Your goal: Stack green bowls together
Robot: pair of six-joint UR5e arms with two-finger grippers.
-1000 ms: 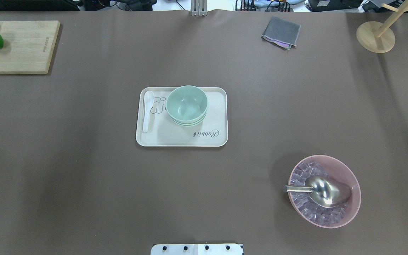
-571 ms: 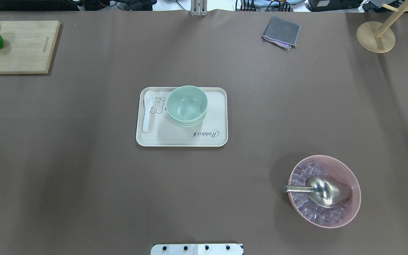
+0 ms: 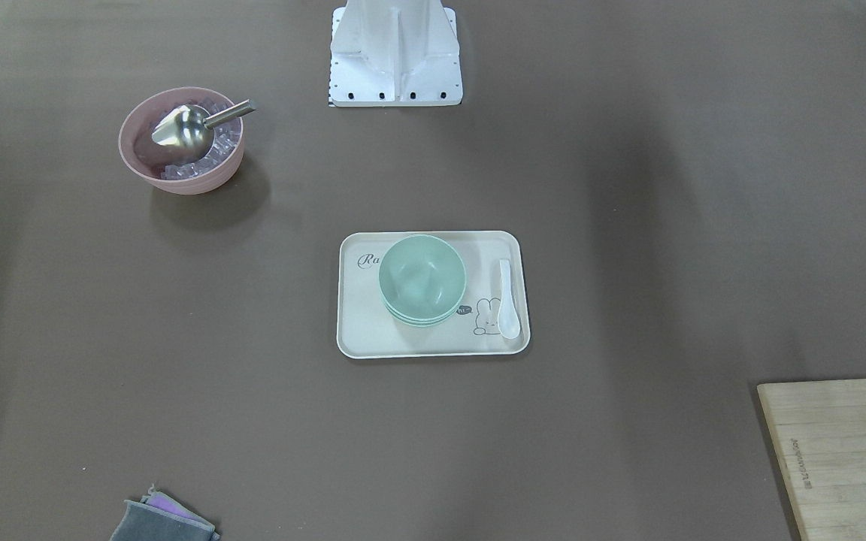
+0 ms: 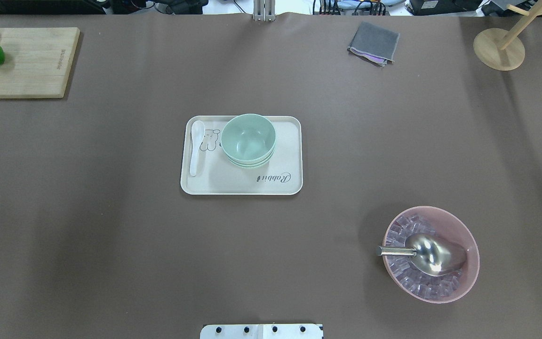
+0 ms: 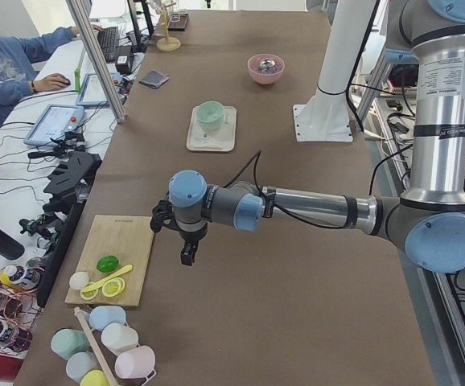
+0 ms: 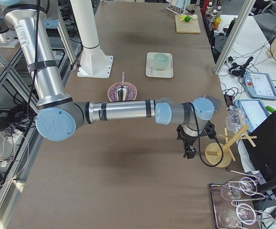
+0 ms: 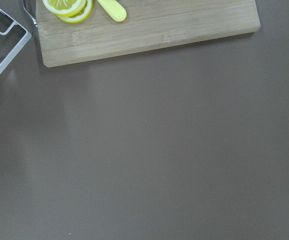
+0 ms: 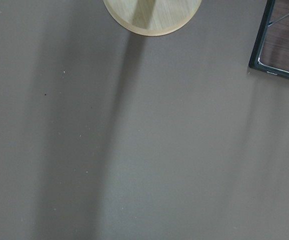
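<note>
Green bowls (image 4: 248,139), three, nest in one stack on one tray (image 4: 233,182)

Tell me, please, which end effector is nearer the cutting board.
Left. The left end effector hangs beside the cutting board; the right end effector is far off, by the wooden stand.

Twin UR5e arms, silver and pale blue.
Both left arm (image 5: 313,211) and right arm (image 6: 119,110): brushed-silver tubes, light-blue joint caps, black wrist cables; left tool (image 5: 186,257) and right tool (image 6: 189,153) black, seemingly boxy; white pedestal (image 3: 395,68), dark screws along its foot.
</note>
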